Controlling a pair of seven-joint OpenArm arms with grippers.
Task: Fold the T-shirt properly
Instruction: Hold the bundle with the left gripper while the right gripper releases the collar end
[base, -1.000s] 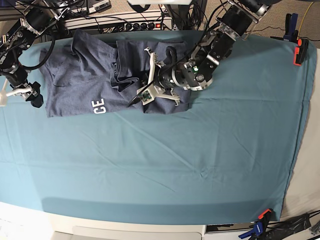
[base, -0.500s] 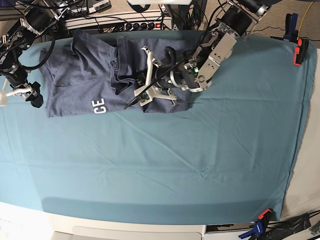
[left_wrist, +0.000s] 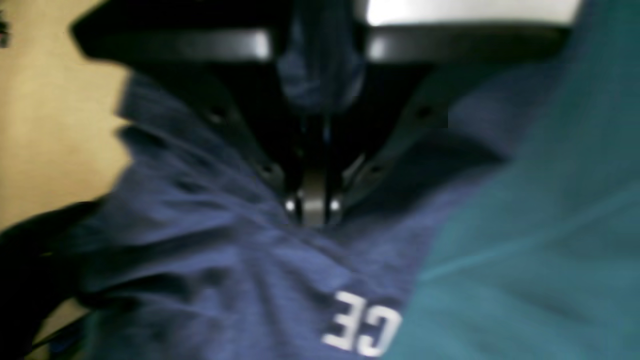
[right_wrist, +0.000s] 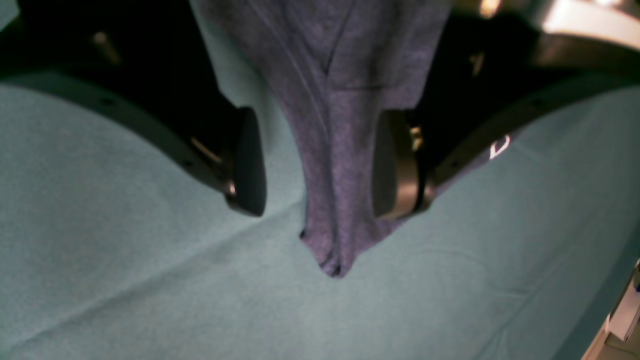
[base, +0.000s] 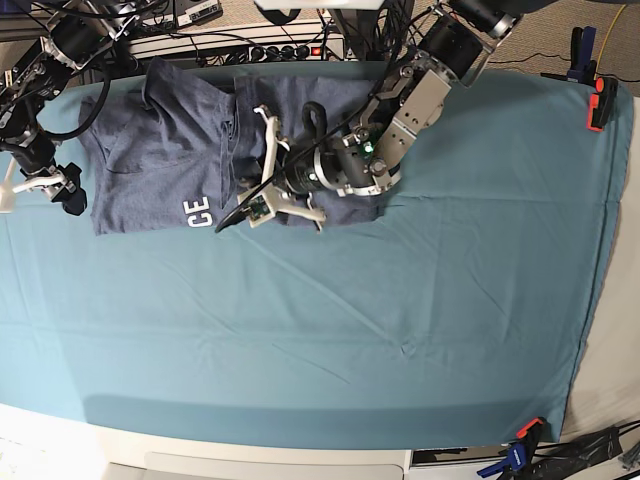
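The slate-blue T-shirt (base: 150, 150) lies crumpled at the back left of the table, with the white letters "CE" (base: 197, 212) at its near edge. My left gripper (base: 228, 217) reaches in from the back right and is shut on a pinch of the T-shirt (left_wrist: 225, 280). Wrinkles fan out from its fingertips (left_wrist: 312, 212), close to the letters (left_wrist: 362, 327). My right gripper (base: 62, 192) sits at the shirt's left edge. It is open, and a narrow bunched tip of the T-shirt (right_wrist: 340, 150) lies below its pads (right_wrist: 247, 165), touching neither.
The teal tablecloth (base: 350, 330) covers the whole table. An orange clamp (base: 600, 100) grips its back right corner and another clamp (base: 522, 445) its front right edge. Cables and a power strip (base: 270, 50) run behind the table.
My left arm has swung leftward over the shirt, carrying its pinched fold toward the letters. The right arm has not moved.
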